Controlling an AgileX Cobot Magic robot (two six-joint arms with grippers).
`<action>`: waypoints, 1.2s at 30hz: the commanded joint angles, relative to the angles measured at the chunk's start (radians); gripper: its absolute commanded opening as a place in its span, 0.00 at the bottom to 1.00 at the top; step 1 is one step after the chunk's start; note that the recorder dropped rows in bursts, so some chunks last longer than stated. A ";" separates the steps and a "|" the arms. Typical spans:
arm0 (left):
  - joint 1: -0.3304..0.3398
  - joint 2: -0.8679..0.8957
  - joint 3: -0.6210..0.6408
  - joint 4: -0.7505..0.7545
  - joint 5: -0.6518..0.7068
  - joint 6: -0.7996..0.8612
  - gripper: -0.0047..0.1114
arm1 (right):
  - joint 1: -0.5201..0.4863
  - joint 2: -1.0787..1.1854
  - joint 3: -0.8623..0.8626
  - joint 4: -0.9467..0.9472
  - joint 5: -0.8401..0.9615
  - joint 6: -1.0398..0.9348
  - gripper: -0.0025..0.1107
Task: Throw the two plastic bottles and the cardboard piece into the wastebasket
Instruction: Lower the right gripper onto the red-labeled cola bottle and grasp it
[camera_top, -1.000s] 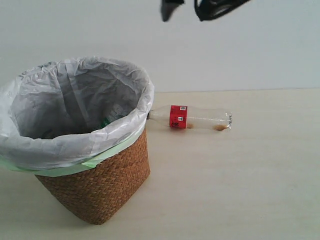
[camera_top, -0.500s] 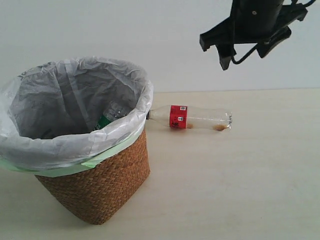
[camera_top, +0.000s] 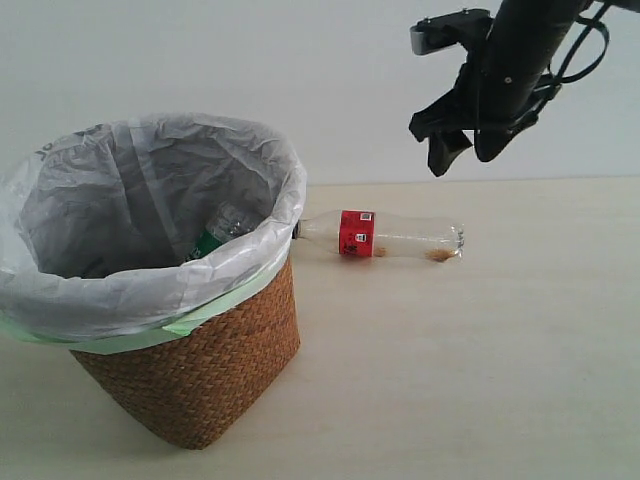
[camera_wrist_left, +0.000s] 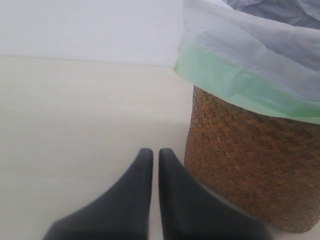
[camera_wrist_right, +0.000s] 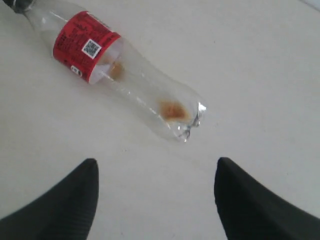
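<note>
The slim clear bottle with the red label (camera_top: 380, 236) (camera_wrist_right: 120, 70) lies on its side on the table, its black cap end against the wicker wastebasket (camera_top: 195, 365) (camera_wrist_left: 250, 165). Inside the bag-lined basket, the wider bottle with the green label (camera_top: 212, 238) shows partly. My right gripper (camera_top: 458, 160) (camera_wrist_right: 156, 167) hangs open in the air above the slim bottle's base, nothing between its fingers. My left gripper (camera_wrist_left: 155, 153) is shut and empty, low over the table beside the basket's wall. The cardboard piece is out of view.
The pale wooden table (camera_top: 480, 380) stretches to the right of the basket and in front of the bottle. A plain white wall (camera_top: 300, 70) stands behind. The basket's plastic bag (camera_top: 150, 200) folds over its rim with a pale green edge.
My right arm has moved further to the right and come down toward the slim bottle. The green-label bottle settled in the basket. The slim bottle has not moved.
</note>
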 joint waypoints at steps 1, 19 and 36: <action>0.001 -0.003 0.004 0.003 -0.003 -0.005 0.07 | 0.008 0.115 -0.147 0.003 0.052 -0.114 0.54; 0.001 -0.003 0.004 0.003 -0.003 -0.005 0.07 | 0.121 0.350 -0.205 -0.101 -0.145 -0.401 0.54; 0.001 -0.003 0.004 0.003 -0.003 -0.005 0.07 | 0.121 0.485 -0.205 -0.116 -0.175 -0.367 0.54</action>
